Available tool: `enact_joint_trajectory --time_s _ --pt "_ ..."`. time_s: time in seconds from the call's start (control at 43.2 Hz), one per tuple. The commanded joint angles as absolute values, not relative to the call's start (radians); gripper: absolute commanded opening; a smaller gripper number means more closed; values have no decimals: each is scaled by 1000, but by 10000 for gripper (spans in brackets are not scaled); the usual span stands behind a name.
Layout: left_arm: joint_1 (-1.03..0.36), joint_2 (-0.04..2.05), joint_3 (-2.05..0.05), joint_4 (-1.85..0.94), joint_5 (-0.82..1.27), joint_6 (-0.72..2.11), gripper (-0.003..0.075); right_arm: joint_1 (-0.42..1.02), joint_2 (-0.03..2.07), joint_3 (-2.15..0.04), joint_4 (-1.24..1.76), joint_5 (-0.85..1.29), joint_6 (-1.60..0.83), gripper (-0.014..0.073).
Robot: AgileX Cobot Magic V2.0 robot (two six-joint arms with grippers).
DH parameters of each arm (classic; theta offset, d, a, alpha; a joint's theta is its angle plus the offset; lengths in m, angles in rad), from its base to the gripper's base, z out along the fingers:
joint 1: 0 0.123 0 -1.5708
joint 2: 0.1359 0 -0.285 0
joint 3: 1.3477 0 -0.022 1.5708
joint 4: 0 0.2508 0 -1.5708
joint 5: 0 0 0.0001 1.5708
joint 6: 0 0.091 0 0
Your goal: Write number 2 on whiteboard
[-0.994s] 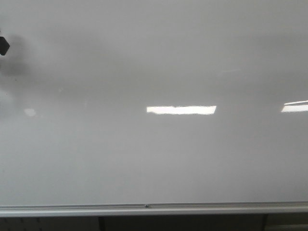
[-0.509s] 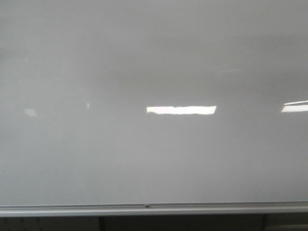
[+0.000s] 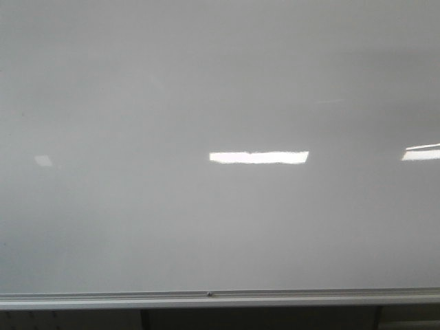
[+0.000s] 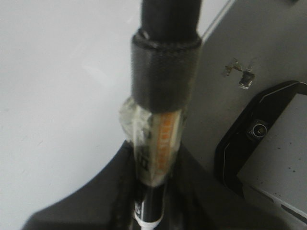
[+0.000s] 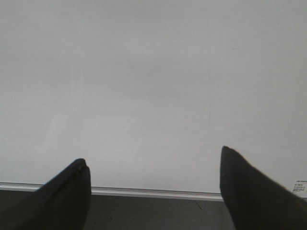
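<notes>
The whiteboard (image 3: 220, 227) fills the front view, glossy and blank; the number 2 does not show on it in any view. Neither arm appears in the front view. In the left wrist view my left gripper (image 4: 152, 196) is shut on a black marker (image 4: 165, 81) wrapped in clear tape with an orange label, standing straight out between the fingers. A pale surface (image 4: 57, 72) lies beside it. My right gripper (image 5: 153, 160) is open and empty, its dark fingertips (image 5: 72, 187) spread wide, facing the whiteboard (image 5: 153, 72) just above its lower frame.
A silver frame (image 3: 220, 299) runs along the board's lower edge, with dark space below it. Bright light reflections (image 3: 259, 157) sit on the board. A black-rimmed device (image 4: 259, 139) on a grey panel is next to the left gripper. A small label (image 5: 300, 188) sits at the board's corner.
A dark object and its shadow at the far left edge of the front view one second ago have gone out of view. The board looks the same otherwise.
</notes>
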State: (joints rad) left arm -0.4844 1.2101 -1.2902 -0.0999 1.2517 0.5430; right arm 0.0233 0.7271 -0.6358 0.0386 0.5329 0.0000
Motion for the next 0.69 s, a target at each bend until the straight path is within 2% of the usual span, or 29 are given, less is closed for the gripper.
enact_joint_trajectory --time_s 0.0,0.208,0.324,0.671 --pt "-571 1184 -1325 -117 1243 551 58 16 729 -663 29 467 0 578" --pt "-712 1186 -1314 -117 1244 581 58 17 729 -666 29 445 0 578" --pt "-753 1188 -1314 -117 1251 592 58 41 730 -710 32 511 -40 573" --pt "-798 1188 -1314 -117 1249 663 58 289 894 -958 220 831 -411 573"
